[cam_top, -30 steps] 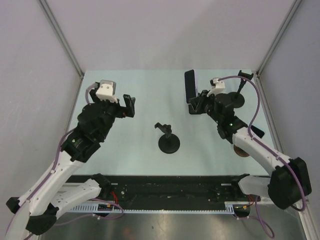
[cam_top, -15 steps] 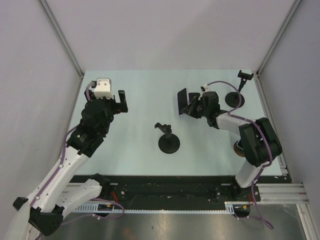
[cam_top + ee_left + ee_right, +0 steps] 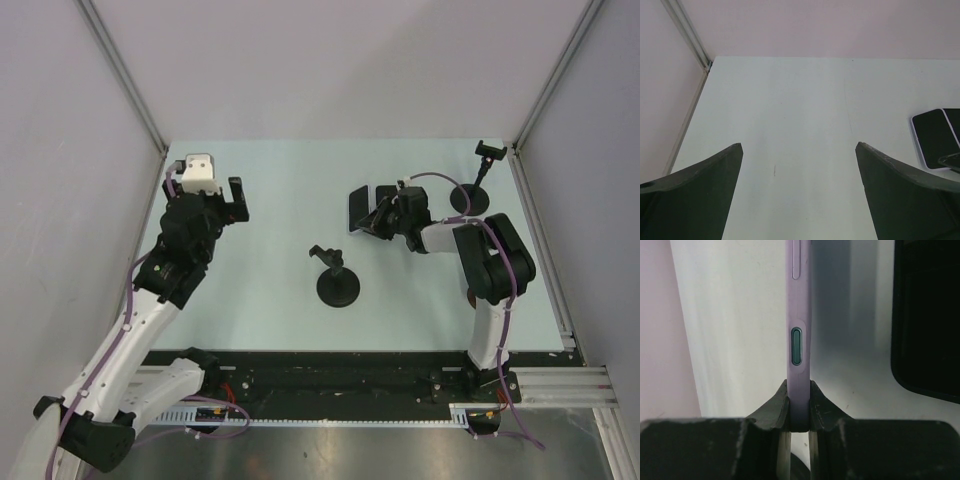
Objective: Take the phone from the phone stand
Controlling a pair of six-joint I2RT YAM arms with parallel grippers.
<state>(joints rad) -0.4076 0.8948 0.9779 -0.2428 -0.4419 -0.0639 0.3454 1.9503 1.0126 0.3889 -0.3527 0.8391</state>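
My right gripper (image 3: 380,215) (image 3: 799,405) is shut on a phone in a lilac case (image 3: 799,315), seen edge-on between the pads. In the top view that phone (image 3: 360,208) is low over the table, left of the gripper; it also shows in the left wrist view (image 3: 935,137). I cannot tell whether it touches the table. A black phone stand (image 3: 338,287) stands mid-table with its clamp empty. A second stand (image 3: 470,197) at the far right is empty too. My left gripper (image 3: 238,200) (image 3: 799,145) is open and empty, far to the left.
A second dark phone (image 3: 927,315) lies right beside the held one, at the edge of the left wrist view (image 3: 954,122). Metal frame posts and grey walls close in the table (image 3: 280,180) on the left, right and back.
My right gripper has carried the phone left and down from near the far-right stand to low over the table. My left gripper has drifted slightly left and back.
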